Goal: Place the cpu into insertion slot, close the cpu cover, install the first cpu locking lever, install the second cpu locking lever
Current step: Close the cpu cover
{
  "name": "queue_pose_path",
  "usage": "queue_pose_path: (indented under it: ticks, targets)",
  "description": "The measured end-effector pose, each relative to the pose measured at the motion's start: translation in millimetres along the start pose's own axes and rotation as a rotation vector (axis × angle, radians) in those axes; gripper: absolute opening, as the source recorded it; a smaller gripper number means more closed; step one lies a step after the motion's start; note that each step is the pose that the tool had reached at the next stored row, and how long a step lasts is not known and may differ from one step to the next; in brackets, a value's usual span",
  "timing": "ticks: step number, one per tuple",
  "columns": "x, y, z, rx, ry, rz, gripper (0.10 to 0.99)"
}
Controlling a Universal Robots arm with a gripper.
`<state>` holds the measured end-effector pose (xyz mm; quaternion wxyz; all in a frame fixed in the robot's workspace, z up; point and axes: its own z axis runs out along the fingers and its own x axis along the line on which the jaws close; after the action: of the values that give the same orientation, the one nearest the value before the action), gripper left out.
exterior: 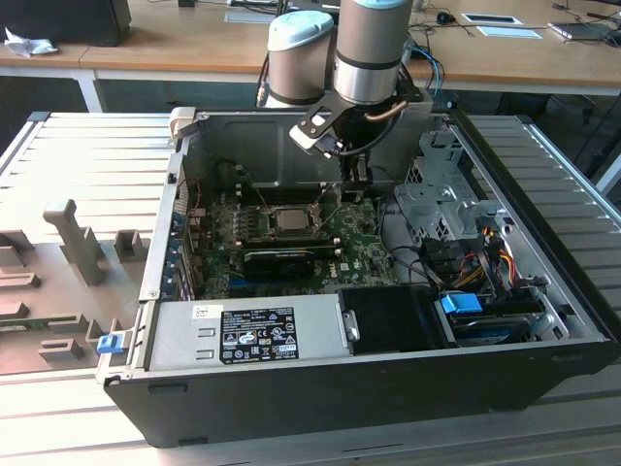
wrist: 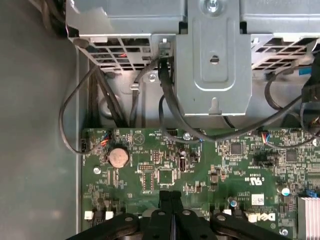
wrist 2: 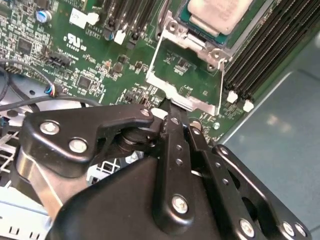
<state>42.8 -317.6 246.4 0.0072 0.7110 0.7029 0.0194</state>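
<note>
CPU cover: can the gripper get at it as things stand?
Likely yes: the gripper, fingers together, sits right at the outer edge of the open cpu cover, with nothing between them.

Black computer case lies open; grey power supply inside; coin battery on green motherboard; desk behind.

Little legible print — a black label on the power supply, tiny white markings on the motherboard
</note>
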Motion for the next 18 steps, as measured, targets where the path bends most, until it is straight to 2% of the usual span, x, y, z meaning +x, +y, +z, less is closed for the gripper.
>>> queue_pose_path:
  ticks: [2,4,6,8,14,15,18]
  targets:
    - [-0.1,-4.5,-0.2,0.0,0.0007,0.0,0.106]
    - [-0.2,-12.4,-0.5,0.0,0.002,0.0,0.106]
    - [-0.4,-30.3,-1.1,0.0,0.0039,0.0,0.106]
    - [-0.5,-42.0,0.1,0.0,0.0042,0.0,0.106]
    - [0.7,-54.7,11.0,-0.001,0.0042,-0.004,0.106]
    - [0.6,-58.9,14.6,-0.001,0.0044,-0.006,0.106]
    - [0.6,-66.3,15.4,-0.001,0.0046,-0.016,0.106]
